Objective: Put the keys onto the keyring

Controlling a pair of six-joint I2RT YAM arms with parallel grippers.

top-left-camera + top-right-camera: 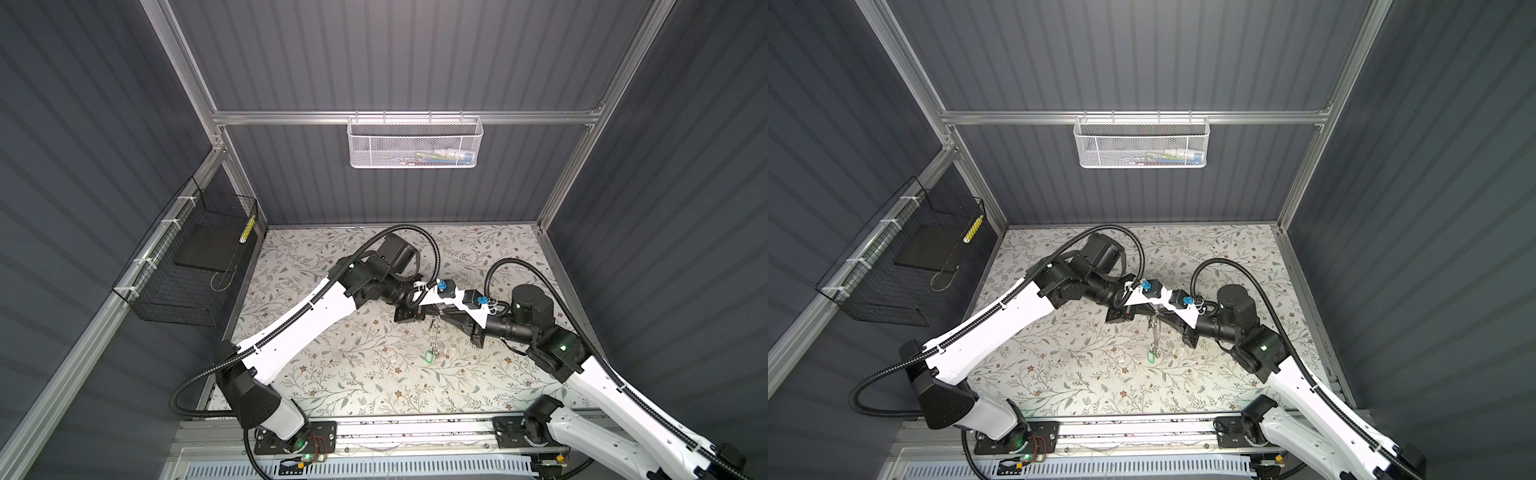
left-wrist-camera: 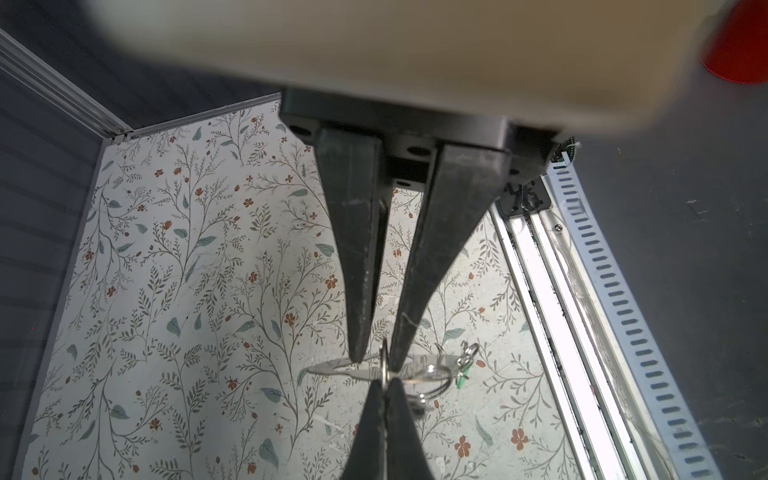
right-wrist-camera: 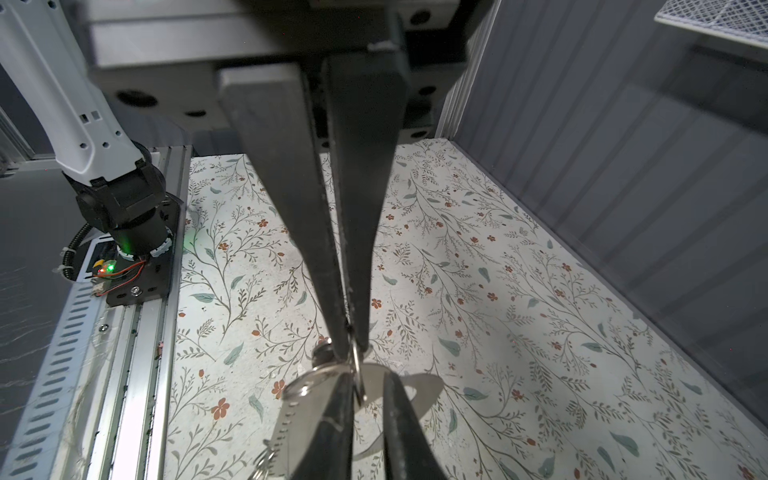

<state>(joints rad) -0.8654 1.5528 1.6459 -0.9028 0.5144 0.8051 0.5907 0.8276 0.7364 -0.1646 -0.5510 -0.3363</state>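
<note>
Right wrist view gives you the closest look. The right gripper [image 3: 352,351] has its fingertips drawn almost together on the thin metal loop of the keyring [image 3: 356,368], which stands edge-on between them. Opposite it, the left gripper [image 2: 377,361] pinches the same loop between its tips. The loop sits right at a key's head, but you cannot tell whether it passes through the hole.

Count what you have:
- two grippers
- one keyring with one green tag [image 1: 429,356]
- at least two keys: a flat silver one and a dotted key [image 3: 297,415] hanging just beside it. The bunch is too tangled for a surer count.
- two baskets: a white mesh basket [image 1: 415,141] on the back wall and a black wire basket [image 1: 187,282] on the left wall

The keyring's loop is slim, bright steel. Its tag is small, green-rimmed with a pale middle, and hangs lowest in the bunch.

In both top views the bunch hangs between the two grippers. It is above the floral worktop [image 1: 311,374], a little right of the middle and well apart from all four edges. You cannot tell whether the tag touches the worktop.
</note>
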